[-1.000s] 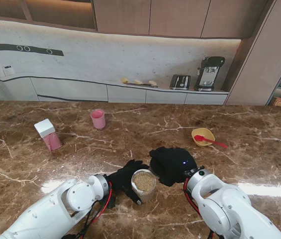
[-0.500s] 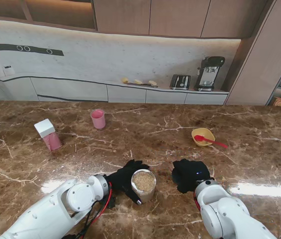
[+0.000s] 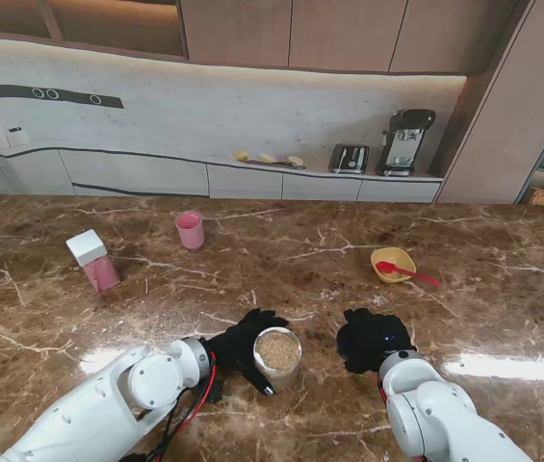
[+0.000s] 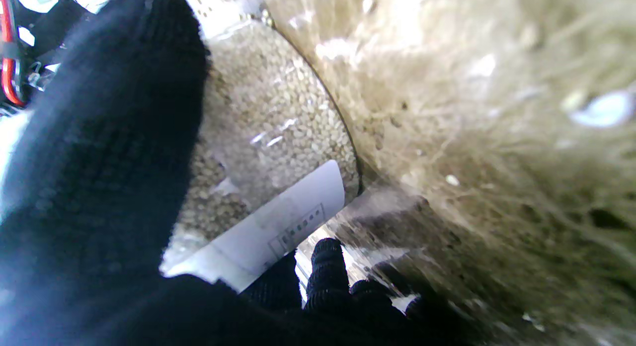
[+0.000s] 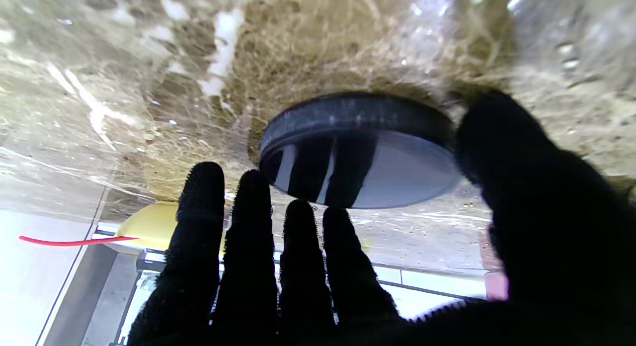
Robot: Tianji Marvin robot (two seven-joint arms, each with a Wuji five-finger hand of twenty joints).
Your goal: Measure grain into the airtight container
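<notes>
Grain (image 3: 278,349) is seen nearly to the rim of one clear container (image 3: 278,362), standing on the desk (image 3: 281,255) and clasped by the left hand (image 3: 243,339). One dark lid (image 5: 358,149) lies on the desk under the right hand (image 3: 372,339), whose fingers (image 5: 248,246) are spread, gripping nothing. The container looks just opened, its lid just set down. Farther off are counted one yellow bowl (image 3: 392,262) with one red spoon (image 3: 408,273), one pink cup (image 3: 190,230), and one white-topped box (image 3: 92,260).

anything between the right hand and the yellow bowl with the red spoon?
Stand view: only bare brown marble tabletop lies between the right hand and the yellow bowl holding the red spoon.
</notes>
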